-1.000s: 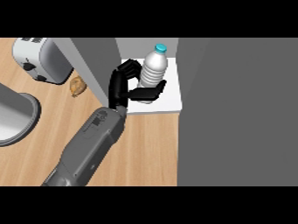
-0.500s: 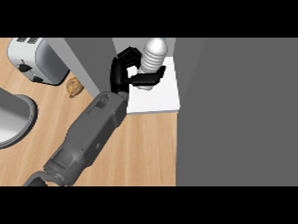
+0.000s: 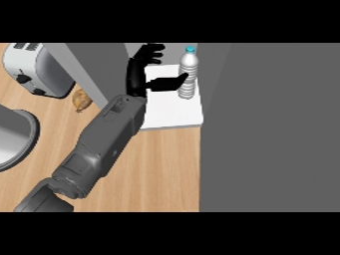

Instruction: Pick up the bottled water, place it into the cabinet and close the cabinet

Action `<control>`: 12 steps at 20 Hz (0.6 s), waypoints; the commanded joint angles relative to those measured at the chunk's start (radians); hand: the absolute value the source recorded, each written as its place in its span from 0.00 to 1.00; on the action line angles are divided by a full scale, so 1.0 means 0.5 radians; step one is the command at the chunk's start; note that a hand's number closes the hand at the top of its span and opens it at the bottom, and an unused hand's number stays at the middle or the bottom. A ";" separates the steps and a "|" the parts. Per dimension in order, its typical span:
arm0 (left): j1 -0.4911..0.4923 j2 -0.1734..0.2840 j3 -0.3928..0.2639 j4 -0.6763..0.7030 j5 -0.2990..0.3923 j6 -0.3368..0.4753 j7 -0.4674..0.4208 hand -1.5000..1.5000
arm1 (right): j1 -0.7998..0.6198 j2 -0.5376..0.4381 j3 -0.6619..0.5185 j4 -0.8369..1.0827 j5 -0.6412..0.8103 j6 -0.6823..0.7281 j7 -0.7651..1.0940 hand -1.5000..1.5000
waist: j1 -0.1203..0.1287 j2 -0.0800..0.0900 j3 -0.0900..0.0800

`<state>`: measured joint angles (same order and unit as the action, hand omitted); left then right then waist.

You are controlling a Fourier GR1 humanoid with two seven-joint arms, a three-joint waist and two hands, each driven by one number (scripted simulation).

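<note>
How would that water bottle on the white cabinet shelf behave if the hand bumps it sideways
The bottled water stands upright, tall and narrow, so a sideways bump high up would probably tip it. Its rounded body suggests it would then roll on the white shelf. The open hand beside it has its thumb reaching toward the bottle's side; whether they touch is unclear, so drawing back carefully seems wise.

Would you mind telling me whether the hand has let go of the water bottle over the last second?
Yes. The hand has opened and drawn back to the left of the water bottle, which stands upright on the white cabinet shelf; earlier its fingers were curled round the bottle.
</note>
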<state>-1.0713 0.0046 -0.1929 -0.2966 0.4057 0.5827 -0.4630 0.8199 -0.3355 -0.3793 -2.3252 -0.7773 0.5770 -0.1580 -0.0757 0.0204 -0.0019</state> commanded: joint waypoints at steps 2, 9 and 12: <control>-0.092 -0.009 0.032 0.199 -0.029 0.011 -0.067 0.00 | 0.029 0.038 -0.001 -0.197 -0.057 -0.025 0.029 0.00 | -0.030 0.014 -0.001; -0.180 -0.008 0.041 0.265 -0.025 0.037 -0.104 0.00 | 0.006 -0.032 -0.001 -0.214 -0.102 -0.016 0.066 0.00 | -0.045 0.018 -0.002; -0.190 0.030 0.100 0.250 -0.003 -0.167 -0.182 0.00 | -0.028 0.004 -0.027 -0.140 -0.065 -0.027 0.026 0.00 | -0.011 0.014 -0.001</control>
<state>-1.1616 0.0077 -0.1605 -0.1757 0.3988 0.5568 -0.5096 0.7994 -0.3469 -0.3837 -2.3212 -0.7909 0.5839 -0.1613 -0.0836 0.0258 -0.0022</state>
